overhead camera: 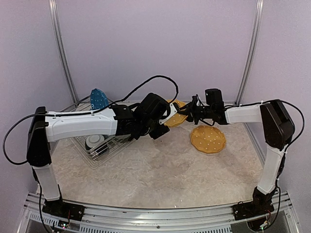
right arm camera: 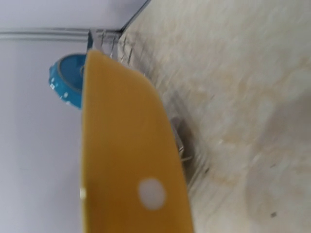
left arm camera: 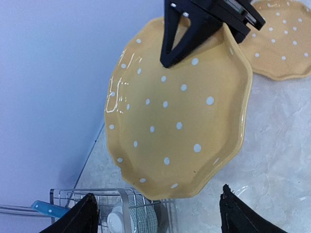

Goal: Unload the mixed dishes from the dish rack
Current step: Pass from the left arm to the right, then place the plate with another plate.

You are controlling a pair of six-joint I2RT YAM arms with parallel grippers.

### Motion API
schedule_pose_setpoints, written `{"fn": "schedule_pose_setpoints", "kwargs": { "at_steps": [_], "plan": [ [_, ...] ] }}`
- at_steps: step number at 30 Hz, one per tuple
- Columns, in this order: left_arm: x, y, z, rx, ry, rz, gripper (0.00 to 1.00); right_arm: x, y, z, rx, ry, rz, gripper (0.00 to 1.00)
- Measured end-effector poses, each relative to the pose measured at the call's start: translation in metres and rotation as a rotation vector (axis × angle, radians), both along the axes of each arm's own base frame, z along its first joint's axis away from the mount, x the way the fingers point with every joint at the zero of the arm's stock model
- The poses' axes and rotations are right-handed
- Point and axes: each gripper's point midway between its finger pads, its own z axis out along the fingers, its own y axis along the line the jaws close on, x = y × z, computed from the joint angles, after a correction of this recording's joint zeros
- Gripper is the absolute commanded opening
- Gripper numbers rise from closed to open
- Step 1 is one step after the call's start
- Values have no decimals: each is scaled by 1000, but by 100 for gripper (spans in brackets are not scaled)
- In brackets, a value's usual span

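Just beyond the arm bases stretches a pale, marble-patterned tabletop (overhead camera: 155, 179). Farther in on the right side, a flat orange-yellow scalloped plate with white dots (overhead camera: 208, 139) lies face up on it, apart from everything else. Above and just left of it, at mid-table, the right gripper (overhead camera: 188, 114) is clamped on the rim of a second orange-yellow white-dotted scalloped plate (left arm camera: 180, 116), holding it tilted in the air, off the table. The left wrist view shows one black finger (left arm camera: 177, 39) pressed across its dotted face. The left gripper (left arm camera: 156, 204) faces this lifted plate with its jaws spread wide, gripping nothing. To the left, under the left forearm, sits the square silver wire dish rack (overhead camera: 111, 149), with a small white bowl with a dark band (overhead camera: 95, 141) resting inside. At the rack's far corner a blue white-dotted plate (overhead camera: 99, 99) stands upright in front of the lilac back wall (overhead camera: 155, 43).
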Motion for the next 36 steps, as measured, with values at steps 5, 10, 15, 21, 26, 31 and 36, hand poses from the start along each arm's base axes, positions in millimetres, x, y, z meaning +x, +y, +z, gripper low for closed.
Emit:
{"fn": "schedule_pose_setpoints", "kwargs": {
  "at_steps": [5, 10, 15, 21, 26, 31, 36],
  "plan": [
    [-5, 14, 27, -184, 98, 27, 99, 1, -27, 1, -66, -59, -51, 0],
    [8, 50, 56, -444, 255, 118, 99, -11, -60, 8, -121, -125, -86, 0],
    [31, 99, 79, -708, 410, 243, 99, -20, -97, 6, -160, -157, -128, 0],
    [39, 135, 74, -881, 581, 387, 99, -29, -154, -12, -222, -126, -217, 0],
    [45, 168, 78, -1017, 675, 490, 99, -44, -191, -32, -269, -85, -274, 0],
    [39, 183, 86, -1060, 695, 522, 99, -56, -213, -55, -305, -37, -290, 0],
    [36, 190, 101, -1055, 695, 532, 99, -60, -230, -64, -313, -22, -303, 0]
  ]
}}
